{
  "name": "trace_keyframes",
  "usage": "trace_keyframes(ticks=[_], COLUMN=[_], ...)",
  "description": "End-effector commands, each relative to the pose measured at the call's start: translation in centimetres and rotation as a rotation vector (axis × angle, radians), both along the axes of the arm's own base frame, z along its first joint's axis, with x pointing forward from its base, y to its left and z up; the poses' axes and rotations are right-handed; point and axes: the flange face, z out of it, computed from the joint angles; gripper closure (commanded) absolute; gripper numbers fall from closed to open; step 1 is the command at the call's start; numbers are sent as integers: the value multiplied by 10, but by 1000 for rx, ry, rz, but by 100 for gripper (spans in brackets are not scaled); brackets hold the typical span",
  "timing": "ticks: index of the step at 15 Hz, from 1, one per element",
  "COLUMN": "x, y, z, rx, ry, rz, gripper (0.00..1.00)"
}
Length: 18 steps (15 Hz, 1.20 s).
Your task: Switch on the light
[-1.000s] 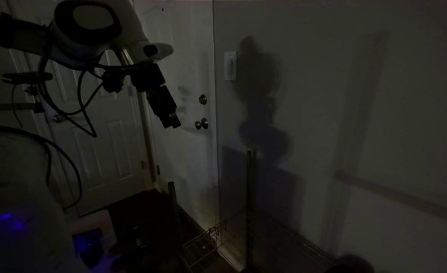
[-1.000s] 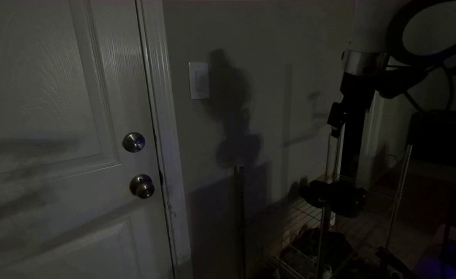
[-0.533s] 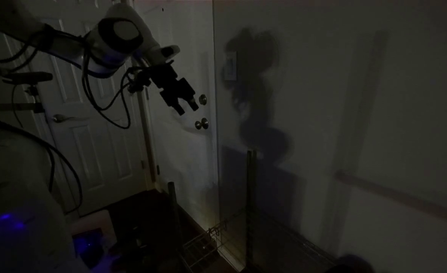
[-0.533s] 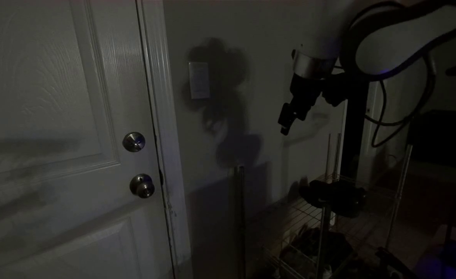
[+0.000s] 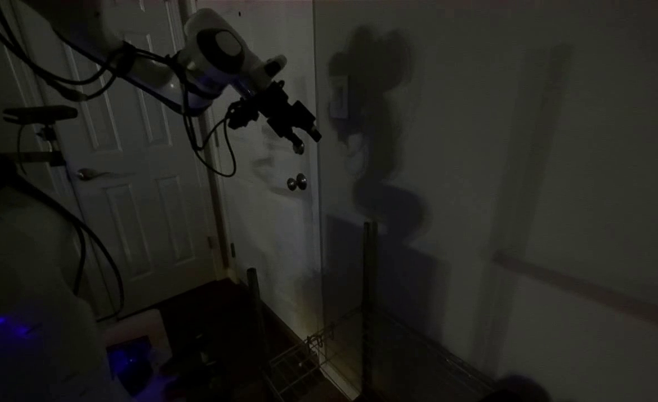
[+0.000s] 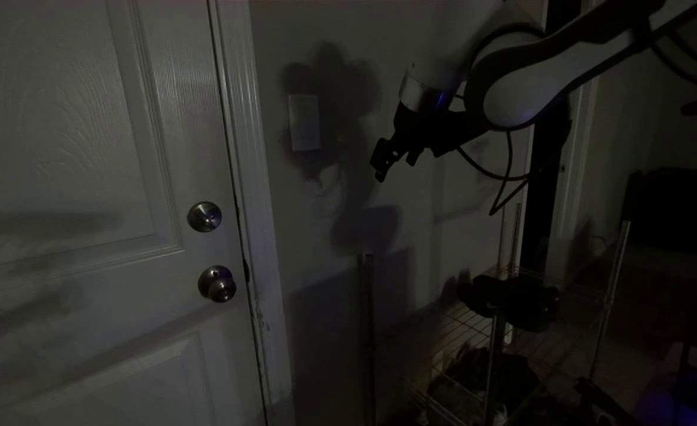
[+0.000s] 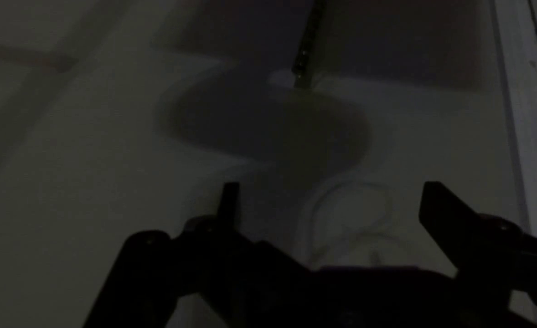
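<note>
The light switch is a small pale upright wall plate that shows in both exterior views (image 5: 339, 97) (image 6: 305, 122), on the wall just beside the door frame. The arm's shadow falls over it. No lamp is in view. My gripper (image 5: 308, 142) is black, tilted downward and in the air, apart from the wall. In an exterior view (image 6: 396, 168) it is to the right of the plate and lower than it. In the wrist view the two fingers (image 7: 332, 184) are wide apart with wall, shadow and a metal post behind them. The switch plate is out of the wrist view.
A round door knob (image 6: 217, 284) and a deadbolt (image 6: 205, 216) are on the white door (image 6: 88, 177). A wire rack (image 5: 298, 363) with upright metal posts (image 5: 367, 268) stands low by the wall. A dark object (image 6: 508, 302) sits at the rack. Cables hang from the arm.
The arm has moved toward the wall and the switch plate, and the gripper has risen. The hand has turned so both fingers show apart. Its shadow now covers the plate.
</note>
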Motion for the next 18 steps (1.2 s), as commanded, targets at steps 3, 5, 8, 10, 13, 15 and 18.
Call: trace_keyframes(ticks=[3,5,8,10,13,15,18], x=[4,3,3,4,12,17,27], y=[0,1,1,4,15,21,27], z=[-1,0,0,2,12,20,31], rx=[10,12,12,16,22,21,29], ry=[4,2,2,-7,-52,-89,-138], rz=[-3,-1,1,4,20,27,27], gripper=[0,0,0,0,25,32,53])
